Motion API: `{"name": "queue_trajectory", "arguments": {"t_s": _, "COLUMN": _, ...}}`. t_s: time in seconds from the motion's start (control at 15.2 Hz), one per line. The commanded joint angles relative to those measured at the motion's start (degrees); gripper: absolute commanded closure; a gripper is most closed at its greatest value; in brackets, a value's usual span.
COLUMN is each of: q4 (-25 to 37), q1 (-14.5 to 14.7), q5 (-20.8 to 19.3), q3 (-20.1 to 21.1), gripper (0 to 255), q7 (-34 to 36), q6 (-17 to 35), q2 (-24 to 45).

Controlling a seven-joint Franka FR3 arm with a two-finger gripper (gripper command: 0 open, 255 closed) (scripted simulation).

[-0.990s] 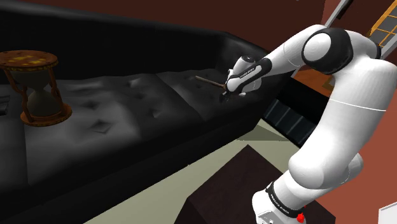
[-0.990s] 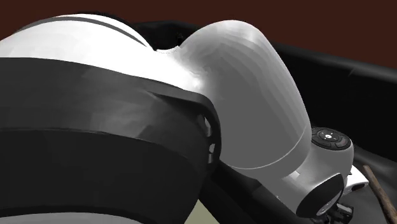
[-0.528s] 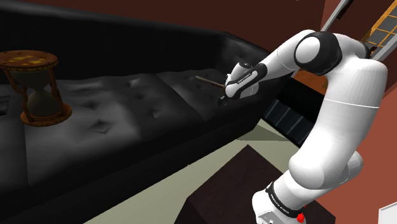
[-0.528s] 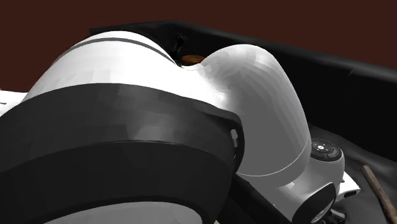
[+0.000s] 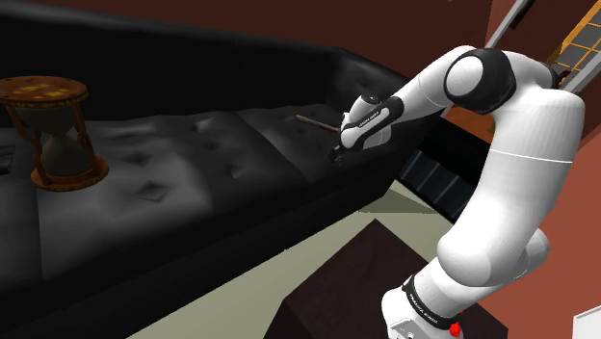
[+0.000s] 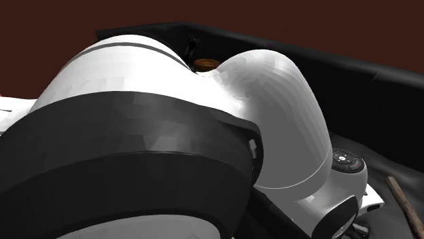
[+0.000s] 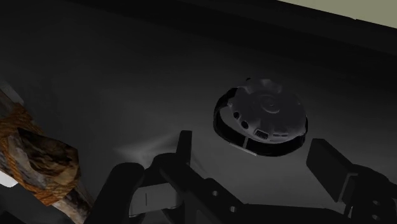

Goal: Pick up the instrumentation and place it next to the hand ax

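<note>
The instrumentation (image 7: 262, 118) is a dark round disc with a scalloped rim, lying flat on the black sofa seat (image 7: 127, 70). My gripper (image 7: 254, 153) hangs just over it, open, with its fingers (image 7: 184, 145) apart on either side and touching nothing. The hand ax (image 7: 38, 162), a stone head lashed on with brown cord, lies close beside the disc. Its thin wooden handle (image 5: 314, 119) shows just behind my gripper (image 5: 337, 152) at the seat's right end in the shoulder view. The handle (image 6: 406, 205) also appears in the second exterior view.
A wooden hourglass (image 5: 58, 135) stands on the sofa far to the shoulder view's left. The sofa back (image 5: 193, 67) rises behind the seat. My stand (image 5: 356, 289) is below the seat's front edge, and pale floor (image 5: 289, 260) lies between. My arm (image 6: 170, 136) blocks the second exterior view.
The shoulder and upper arm have swung a little towards the shoulder view's left. The hand has stayed low over the seat's right end beside the ax handle.
</note>
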Motion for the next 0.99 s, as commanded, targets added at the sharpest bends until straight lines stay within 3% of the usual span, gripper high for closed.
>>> {"name": "queue_trajectory", "arguments": {"t_s": 0.0, "q4": 0.00, "q1": 0.00, "q5": 0.00, "q3": 0.00, "gripper": 0, "q7": 0.00, "q6": 0.00, "q2": 0.00}}
{"name": "queue_trajectory", "arguments": {"t_s": 0.2, "q4": 0.00, "q1": 0.00, "q5": 0.00, "q3": 0.00, "gripper": 0, "q7": 0.00, "q6": 0.00, "q2": 0.00}}
{"name": "queue_trajectory", "arguments": {"t_s": 0.46, "q4": -3.39, "q1": 0.37, "q5": 0.34, "q3": 0.52, "gripper": 0, "q7": -0.44, "q6": -4.52, "q2": -7.80}}
{"name": "queue_trajectory", "arguments": {"t_s": 0.92, "q4": -3.39, "q1": 0.35, "q5": 0.33, "q3": 0.53, "gripper": 0, "q7": -0.43, "q6": -4.52, "q2": -7.80}}
